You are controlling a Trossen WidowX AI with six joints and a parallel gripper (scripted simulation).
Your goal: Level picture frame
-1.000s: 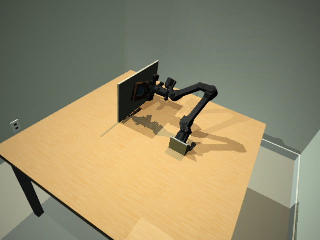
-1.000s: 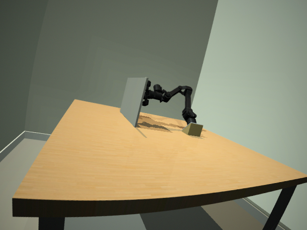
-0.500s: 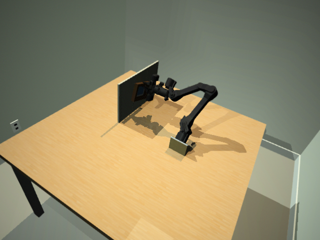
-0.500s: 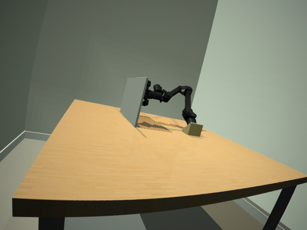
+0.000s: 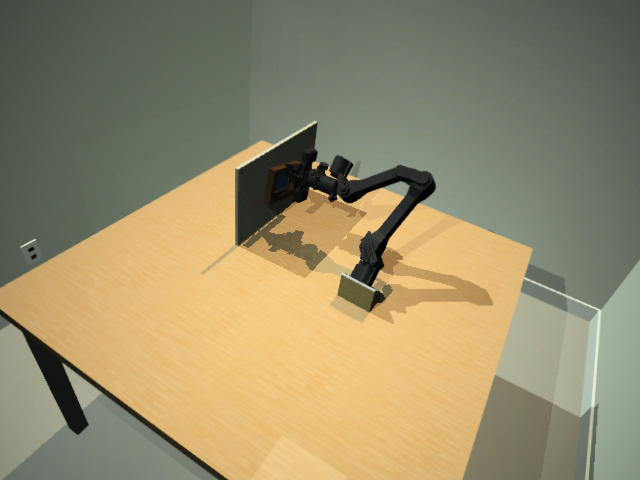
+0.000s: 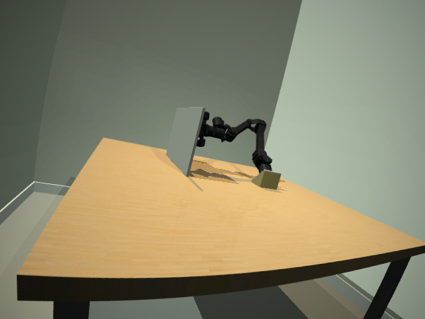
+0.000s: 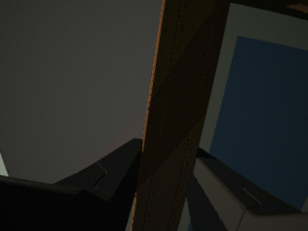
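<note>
The brown wooden picture frame (image 5: 269,187) (image 7: 185,72) with a blue picture is against the front of the upright grey panel (image 5: 250,206) (image 6: 185,133). My gripper (image 5: 295,176) (image 7: 169,145) is shut on one side bar of the frame, with one finger outside the bar and one inside over the picture. In the wrist view this bar leans, its top toward the right. The exterior camera sees the panel from behind, so the frame is hidden there. The screw and the notched strip are hidden, and I cannot tell whether the frame rests on the screw.
The panel stands on the wooden table (image 5: 206,330) (image 6: 154,233), its lower edge below the frame and gripper. A small tilted plate (image 5: 356,293) (image 6: 270,180) stands beside the arm's base. Room walls are behind the table.
</note>
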